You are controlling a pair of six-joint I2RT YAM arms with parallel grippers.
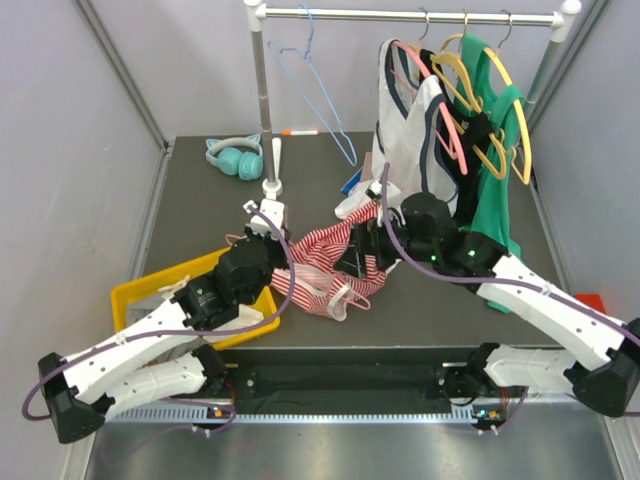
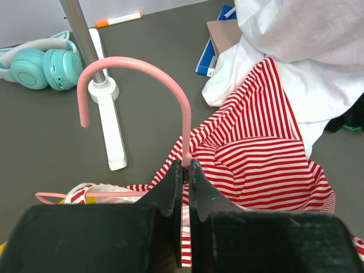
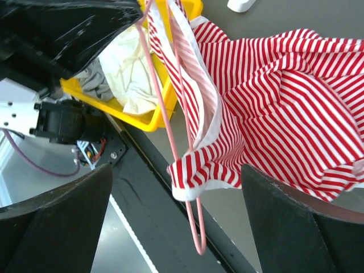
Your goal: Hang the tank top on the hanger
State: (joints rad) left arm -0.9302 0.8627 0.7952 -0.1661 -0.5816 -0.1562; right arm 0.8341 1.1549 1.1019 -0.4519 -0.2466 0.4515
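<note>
The tank top (image 1: 330, 268) lies bunched just right of the yellow bin (image 1: 135, 295), with both straps looped over the hanger (image 2: 142, 63). The left gripper (image 2: 186, 169) clamps the hanger's neck. The right gripper (image 3: 177, 182) gapes wide (holding nothing), so the straps may slide off the slanting wire. The table (image 1: 200, 190) has its near edge close beside the bin, with bare room behind.

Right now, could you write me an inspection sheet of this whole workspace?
Surface: dark table, garments spread across its middle.
Job's things: tank top partly draped on hanger, rest lying on the table.
Clutter: headphones, marker, yellow bin of cloths.
Grippers: left gripper shut on the hanger below its hook; right gripper open, jaws either side of the tank top.
Cables: purple cables run along both arms.
Surroundings: rail holding blue hanger, white top, green garment; grey walls.
</note>
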